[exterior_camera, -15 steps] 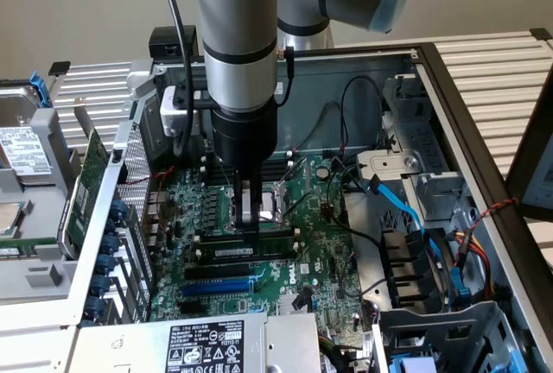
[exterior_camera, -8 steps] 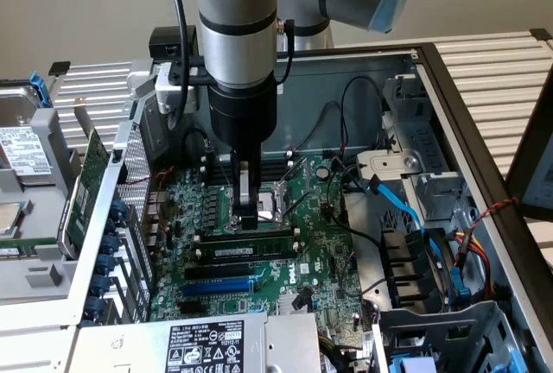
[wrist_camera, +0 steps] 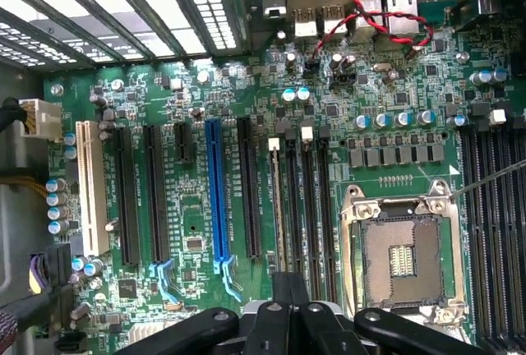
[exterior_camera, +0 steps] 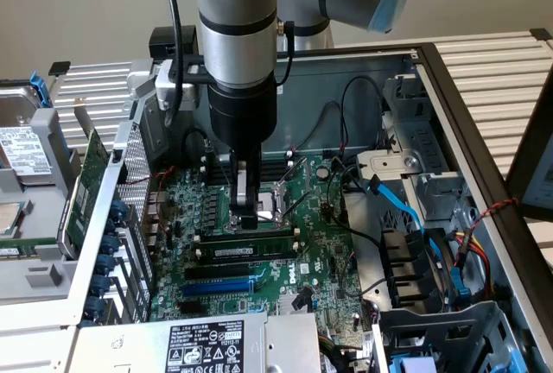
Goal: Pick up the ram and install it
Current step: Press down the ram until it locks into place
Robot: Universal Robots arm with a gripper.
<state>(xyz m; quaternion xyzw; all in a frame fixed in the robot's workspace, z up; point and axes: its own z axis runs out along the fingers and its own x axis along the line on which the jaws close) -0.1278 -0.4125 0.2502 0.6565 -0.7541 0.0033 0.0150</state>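
Hand (exterior_camera: 248,218) pressed together above ram (exterior_camera: 251,237) (seated) | wrist: blue slot (wrist_camera: 218,191)

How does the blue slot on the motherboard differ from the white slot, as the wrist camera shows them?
The blue slot is narrow; the white slot looks wider. The blue slot lies between black slots, while the white slot lies at the row's end, nearest the board's edge. Both are long, run parallel and sit on the green motherboard.
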